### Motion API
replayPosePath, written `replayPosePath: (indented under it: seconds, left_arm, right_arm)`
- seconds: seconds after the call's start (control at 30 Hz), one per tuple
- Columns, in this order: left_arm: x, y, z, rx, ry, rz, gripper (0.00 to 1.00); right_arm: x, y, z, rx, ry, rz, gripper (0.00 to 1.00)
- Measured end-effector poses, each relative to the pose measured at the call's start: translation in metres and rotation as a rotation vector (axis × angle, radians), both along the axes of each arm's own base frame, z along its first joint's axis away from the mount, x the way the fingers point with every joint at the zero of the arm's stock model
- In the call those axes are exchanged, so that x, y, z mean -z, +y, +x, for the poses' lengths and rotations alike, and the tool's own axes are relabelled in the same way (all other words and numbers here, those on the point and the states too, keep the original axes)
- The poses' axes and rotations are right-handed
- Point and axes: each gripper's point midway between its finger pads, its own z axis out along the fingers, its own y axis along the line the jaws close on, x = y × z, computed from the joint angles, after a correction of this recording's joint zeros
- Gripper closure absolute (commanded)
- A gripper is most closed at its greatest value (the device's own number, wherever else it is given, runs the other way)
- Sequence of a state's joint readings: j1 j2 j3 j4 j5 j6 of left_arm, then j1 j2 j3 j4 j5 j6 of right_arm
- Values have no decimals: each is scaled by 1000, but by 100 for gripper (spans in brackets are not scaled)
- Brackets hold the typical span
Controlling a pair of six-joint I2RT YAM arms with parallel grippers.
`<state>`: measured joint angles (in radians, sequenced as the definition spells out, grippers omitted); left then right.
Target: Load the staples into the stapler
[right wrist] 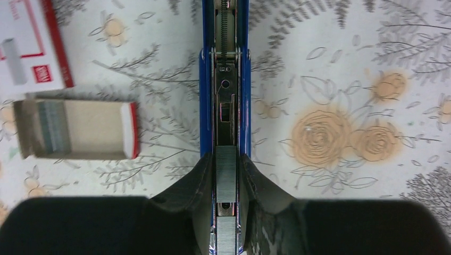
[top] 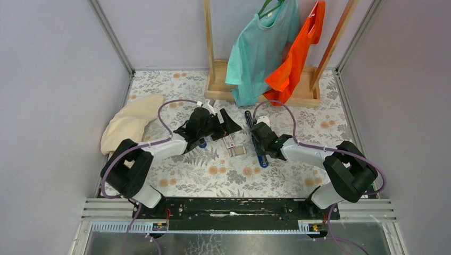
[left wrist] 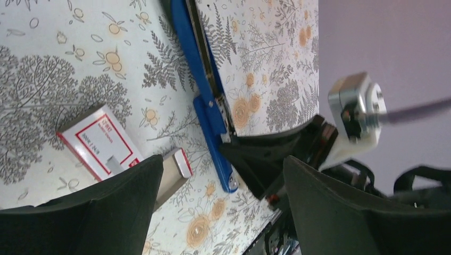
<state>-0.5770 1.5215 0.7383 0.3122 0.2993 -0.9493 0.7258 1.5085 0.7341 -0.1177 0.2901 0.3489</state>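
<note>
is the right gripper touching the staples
Not touching. Right wrist view: fingers of the right gripper press both sides of the open stapler.

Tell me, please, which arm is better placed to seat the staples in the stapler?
Right. The right gripper pinches the open stapler at the staples, lined up with it. The left gripper is open, empty and off to the side near the staple box.

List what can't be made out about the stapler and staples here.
Right wrist: stapler near end, cut by the bottom edge, behind the right gripper.
Right wrist: whether the staples sit in the channel; jaws crowd them.
Top external: box print, too small.
Left wrist: tray, partly behind a finger of the left gripper.
</note>
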Motion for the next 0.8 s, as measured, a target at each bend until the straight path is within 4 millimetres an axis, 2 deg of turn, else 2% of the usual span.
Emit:
replayPosePath:
  seconds: [0.27,0.7,0.8]
  left_arm:
    - [23,-14,20,-3,34,10,13]
    - [69,-35,42,-31,170,-17,14]
    - [72,-36,45,-45,189,-30,14]
  right_arm:
    - [0,23,-11,-103,-6,18,91]
    - [0,35,-5,-139,-40,35,93]
    - [0,39,-5,-154,-43,43,93]
